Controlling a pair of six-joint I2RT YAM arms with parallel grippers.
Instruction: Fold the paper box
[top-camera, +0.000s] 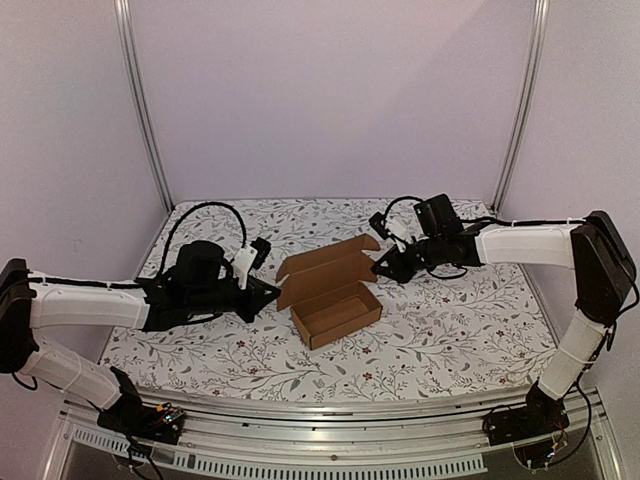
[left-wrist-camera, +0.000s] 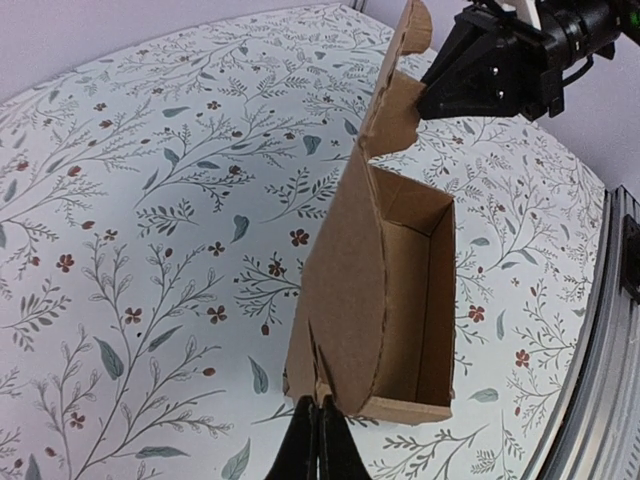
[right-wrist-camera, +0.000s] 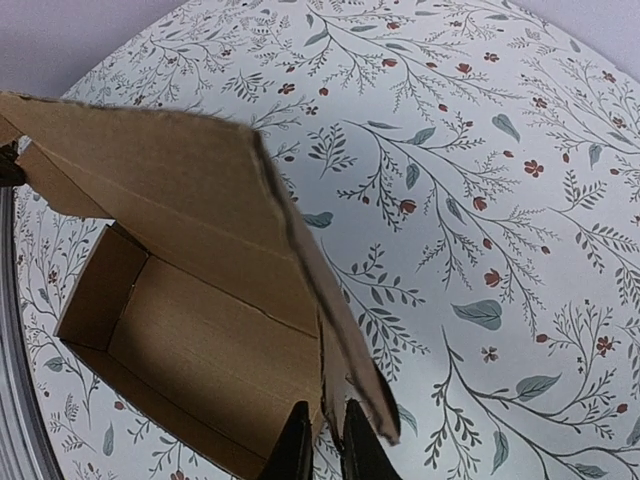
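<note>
The paper box (top-camera: 335, 305) is a small brown carton lying open-topped mid-table, its lid (top-camera: 325, 263) raised behind it. My left gripper (top-camera: 273, 292) is shut, and in the left wrist view its tips (left-wrist-camera: 316, 400) are at the side flap on the raised lid's left end. I cannot tell whether any cardboard is pinched there. My right gripper (top-camera: 382, 266) is at the lid's right end. In the right wrist view its jaws (right-wrist-camera: 327, 403) are closed on a thin side flap (right-wrist-camera: 345, 345) of the box (right-wrist-camera: 200, 330). The right gripper (left-wrist-camera: 440, 95) also shows beyond the lid.
A floral cloth (top-camera: 450, 320) covers the table. Metal frame posts (top-camera: 145, 110) stand at the back corners against pale walls. An aluminium rail (top-camera: 330, 425) runs along the near edge between the arm bases.
</note>
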